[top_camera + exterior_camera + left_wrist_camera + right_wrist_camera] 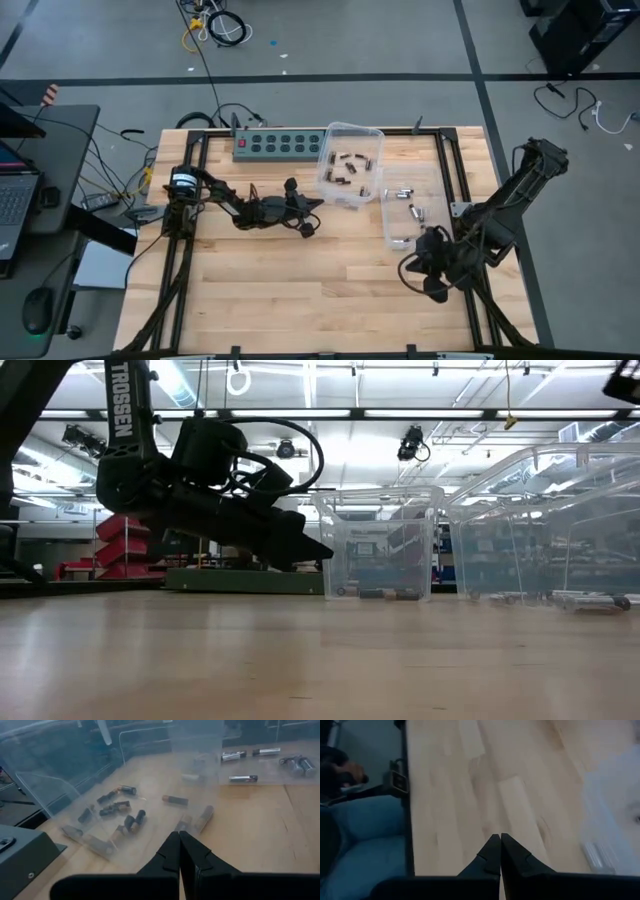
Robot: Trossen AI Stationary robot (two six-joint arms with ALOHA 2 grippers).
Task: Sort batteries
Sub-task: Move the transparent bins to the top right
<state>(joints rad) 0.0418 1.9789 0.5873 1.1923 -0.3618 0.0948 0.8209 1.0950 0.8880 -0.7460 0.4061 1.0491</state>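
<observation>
Note the green power strip (281, 144) lying along the far edge of your wooden table (300, 290). A laptop (15, 195) and a mouse (37, 309) sit on the side desk, with cables (215, 25) on the floor.

Light: bright ceiling strips (400, 412), glare behind | Shadows: soft on table (300, 290) | Blur: right wrist view smeared, bin wall (75, 785) hazy
</observation>
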